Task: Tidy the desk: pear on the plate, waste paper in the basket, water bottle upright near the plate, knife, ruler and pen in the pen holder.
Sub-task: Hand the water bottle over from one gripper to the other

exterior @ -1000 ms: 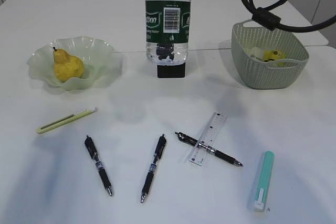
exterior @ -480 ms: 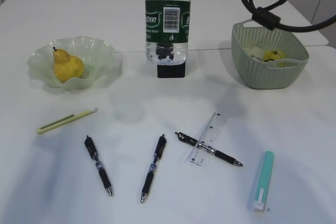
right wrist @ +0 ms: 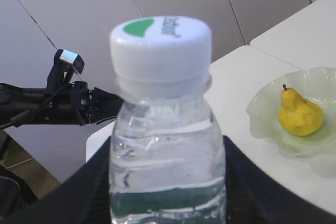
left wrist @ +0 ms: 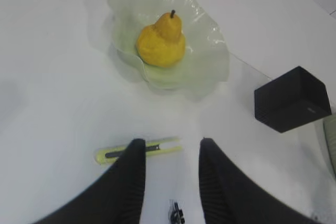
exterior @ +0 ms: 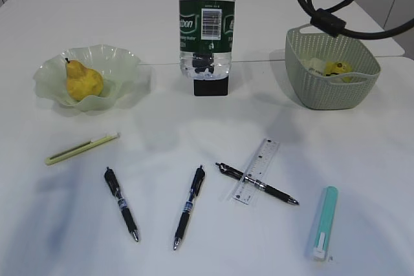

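Right end effector (right wrist: 167, 182) is clamped on the clear plastic water bottle with white cap and dark green label (exterior: 206, 27), fingers on both sides of its upper body. Bottle is upright, held in front of the matte black square pen holder (exterior: 210, 86); its base is clear of the large white table (exterior: 194, 134).

Left end effector (left wrist: 170, 182) is empty, fingers parted, hovering away from the slim yellow-green utility knife (left wrist: 139, 150) lying flat on the table.

Yellow pear with dark stem (exterior: 83, 82) sits in the pale green ruffled glass plate (exterior: 123, 63), far left. Crumpled yellow-white waste paper (exterior: 333, 68) is inside the sage-green woven-look basket (exterior: 323, 95), far right.

Near edge: three black pens; one (exterior: 259, 184) lies across the clear plastic ruler (exterior: 257, 171). Teal and white cutter (exterior: 322, 222) lies at right.
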